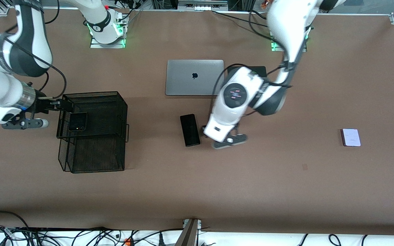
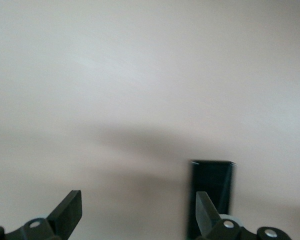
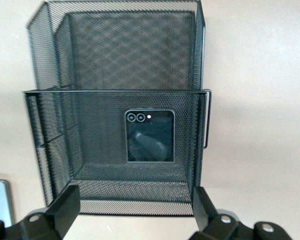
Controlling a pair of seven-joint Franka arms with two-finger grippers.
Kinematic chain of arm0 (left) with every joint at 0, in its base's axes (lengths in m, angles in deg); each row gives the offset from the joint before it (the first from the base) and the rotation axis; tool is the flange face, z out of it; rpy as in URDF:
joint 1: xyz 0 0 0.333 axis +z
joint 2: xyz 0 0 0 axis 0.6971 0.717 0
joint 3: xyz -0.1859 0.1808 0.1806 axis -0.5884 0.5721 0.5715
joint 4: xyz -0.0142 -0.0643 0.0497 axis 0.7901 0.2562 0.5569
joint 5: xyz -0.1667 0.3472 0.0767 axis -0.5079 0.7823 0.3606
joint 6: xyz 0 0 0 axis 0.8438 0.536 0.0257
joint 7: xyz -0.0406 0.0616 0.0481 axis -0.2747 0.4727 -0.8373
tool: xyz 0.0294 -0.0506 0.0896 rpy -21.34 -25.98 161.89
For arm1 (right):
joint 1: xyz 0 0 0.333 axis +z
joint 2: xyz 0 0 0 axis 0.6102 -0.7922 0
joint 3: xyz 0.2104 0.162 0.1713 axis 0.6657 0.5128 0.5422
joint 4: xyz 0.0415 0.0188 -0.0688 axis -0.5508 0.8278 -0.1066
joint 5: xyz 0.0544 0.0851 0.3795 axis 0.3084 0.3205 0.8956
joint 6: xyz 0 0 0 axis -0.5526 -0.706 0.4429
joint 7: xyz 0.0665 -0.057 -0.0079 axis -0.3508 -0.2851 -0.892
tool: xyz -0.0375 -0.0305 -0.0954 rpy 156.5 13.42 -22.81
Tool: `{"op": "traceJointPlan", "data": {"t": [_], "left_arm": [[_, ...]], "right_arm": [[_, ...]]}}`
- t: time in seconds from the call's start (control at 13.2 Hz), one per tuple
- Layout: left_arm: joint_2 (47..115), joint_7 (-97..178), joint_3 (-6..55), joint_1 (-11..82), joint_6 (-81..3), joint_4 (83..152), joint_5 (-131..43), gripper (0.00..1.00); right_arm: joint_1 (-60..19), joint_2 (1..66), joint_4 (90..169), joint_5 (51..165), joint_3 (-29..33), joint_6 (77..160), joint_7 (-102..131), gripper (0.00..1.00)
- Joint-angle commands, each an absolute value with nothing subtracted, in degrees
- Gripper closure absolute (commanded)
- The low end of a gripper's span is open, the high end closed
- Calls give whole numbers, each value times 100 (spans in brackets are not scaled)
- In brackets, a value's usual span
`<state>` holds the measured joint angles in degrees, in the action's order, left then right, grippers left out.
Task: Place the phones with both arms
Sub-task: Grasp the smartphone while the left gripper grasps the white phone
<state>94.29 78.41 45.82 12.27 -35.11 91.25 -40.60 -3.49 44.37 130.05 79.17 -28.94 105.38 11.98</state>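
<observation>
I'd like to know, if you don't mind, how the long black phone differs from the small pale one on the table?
The long black phone is a dark, slim slab; the pale phone is lilac-white, short and squarish. The black one lies mid-table beside the open left gripper, nearer the camera than the laptop; the pale one lies alone toward the left arm's end. Both lie flat on the bare table, outside the mesh basket.

We see the small squarish black folded phone (image 1: 77,121) in the upper tier of the black wire-mesh two-tier basket (image 1: 115,102), at the right arm's end. The long slim black slab phone (image 1: 190,130) lies nearer to the camera than the silver closed laptop (image 1: 194,77). The small squarish pale lilac-white phone (image 1: 351,137) lies toward the left arm's end.
</observation>
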Motion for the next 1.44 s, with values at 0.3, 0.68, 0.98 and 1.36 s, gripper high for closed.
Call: {"op": "traceJointPlan", "data": {"t": [0.3,0.68,0.98,1.36], "left_arm": [[8978,4930,4564,2958,-2304,9411,-2955,0],[8960,3767,4564,4145,-2531,10043,-2568,0],[8951,2547,4502,5270,-3988,11053,-2637,0],[8978,1841,4459,6000,-5509,12038,-2664,0]], "right_arm": [[798,3795,12133,8030,-2305,10398,3579,0],[1354,2423,10787,8082,-1216,10774,4742,0],[1355,1790,10768,8065,-599,11724,4726,0],[1443,1007,10847,8012,-563,12884,4217,0]]}}
